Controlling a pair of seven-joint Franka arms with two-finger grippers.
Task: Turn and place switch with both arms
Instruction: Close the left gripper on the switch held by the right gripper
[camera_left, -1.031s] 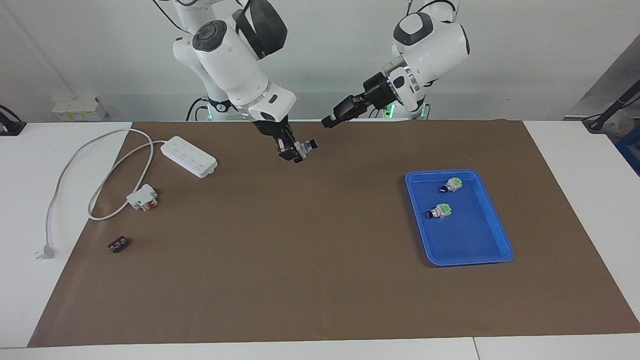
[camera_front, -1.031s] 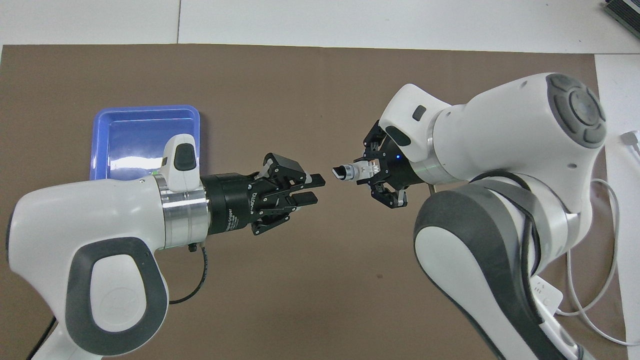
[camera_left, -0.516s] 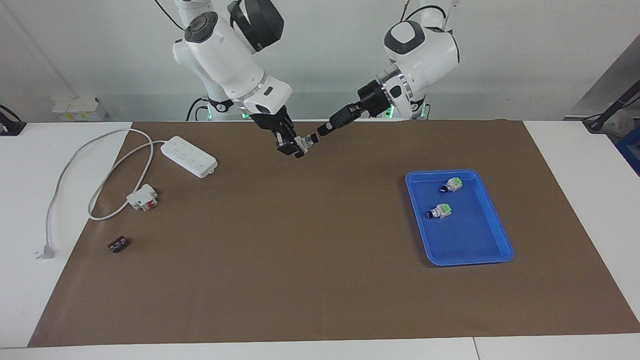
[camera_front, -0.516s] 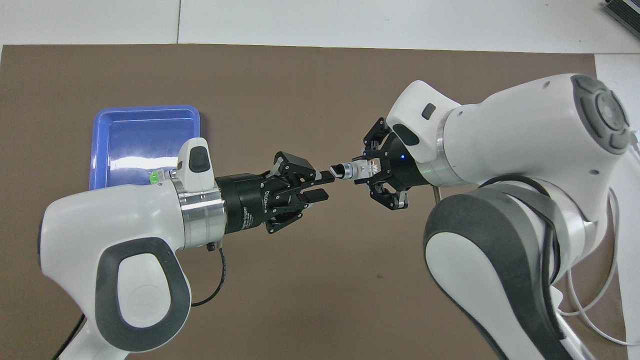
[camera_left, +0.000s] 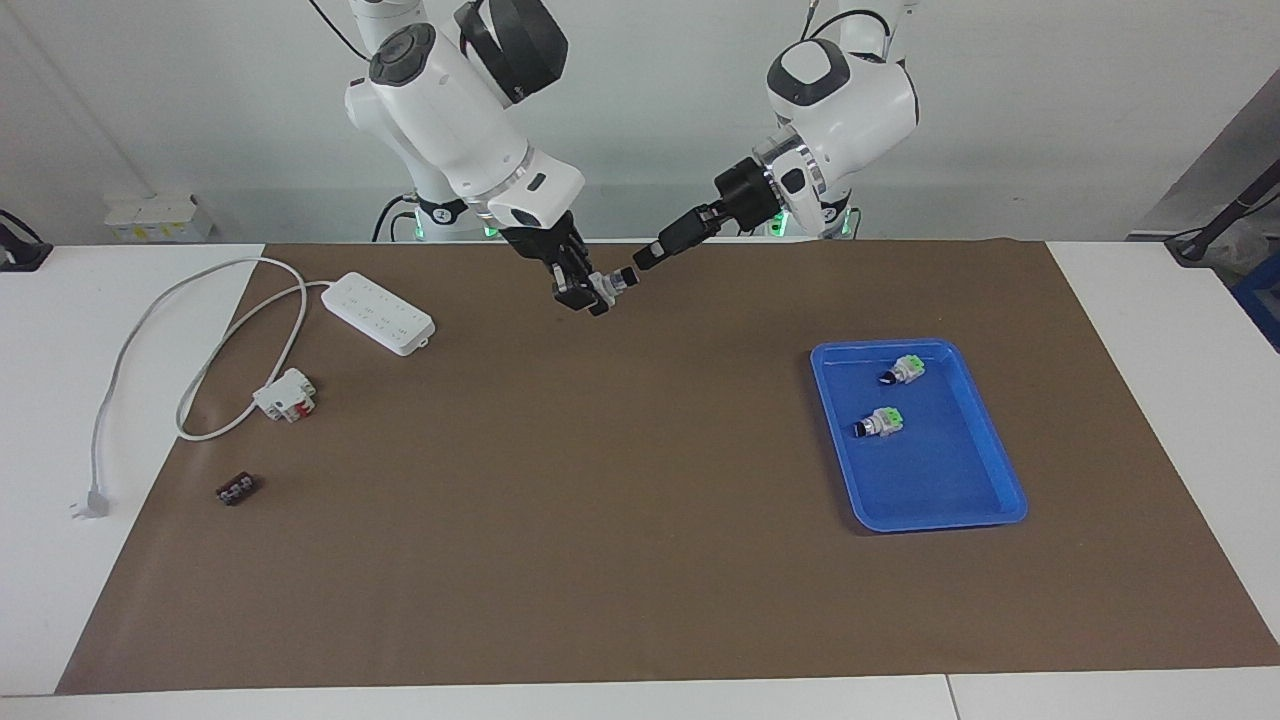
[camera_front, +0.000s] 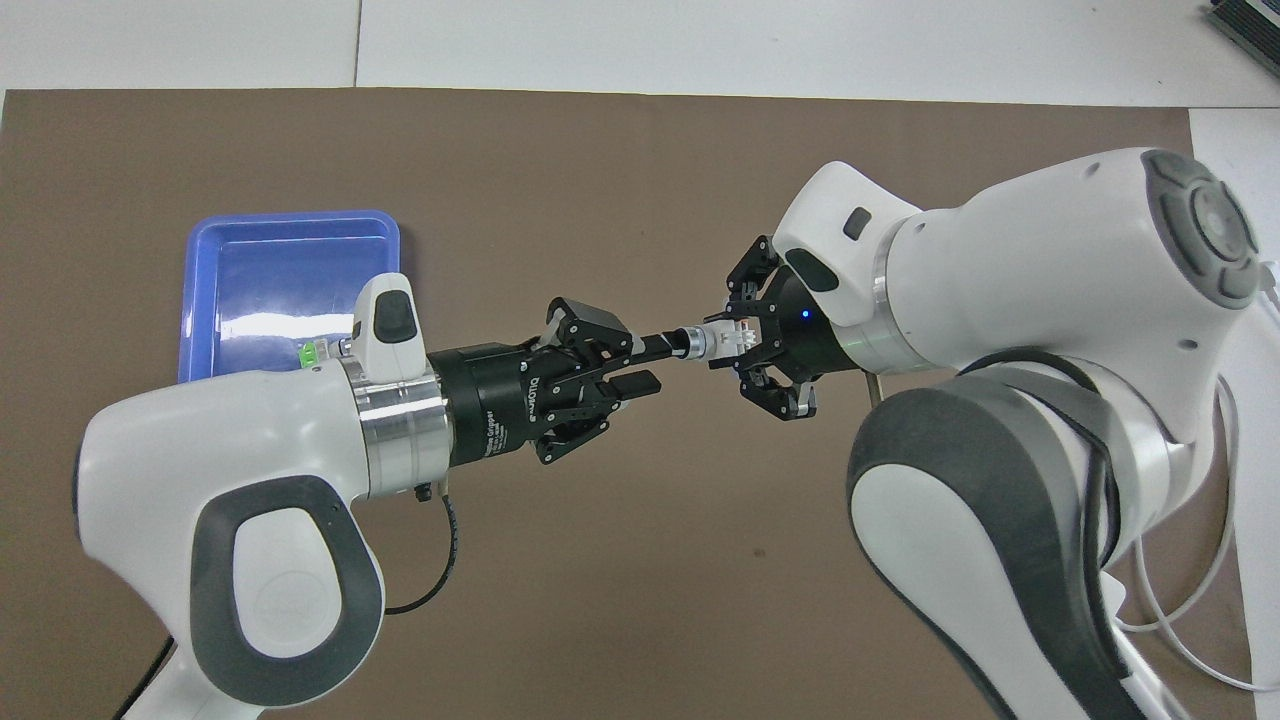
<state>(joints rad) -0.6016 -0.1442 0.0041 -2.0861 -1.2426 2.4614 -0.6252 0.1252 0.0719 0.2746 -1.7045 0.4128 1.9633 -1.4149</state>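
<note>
Overhead: left gripper (camera_front: 640, 365) (lettering unreadable) meets switch (camera_front: 705, 341).

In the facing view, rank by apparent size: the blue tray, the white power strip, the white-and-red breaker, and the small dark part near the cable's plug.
1. blue tray, clearly largest
2. white power strip
3. white-and-red breaker
4. small dark part, smallest

All four lie on the table, so the order should hold, though the power strip lies nearest the robots and may look slightly reduced.

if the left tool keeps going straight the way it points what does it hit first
The black knob end of the switch, held up in the air by the right tool. The left tool points right at it and looks about to touch, though depth is unclear.
</note>
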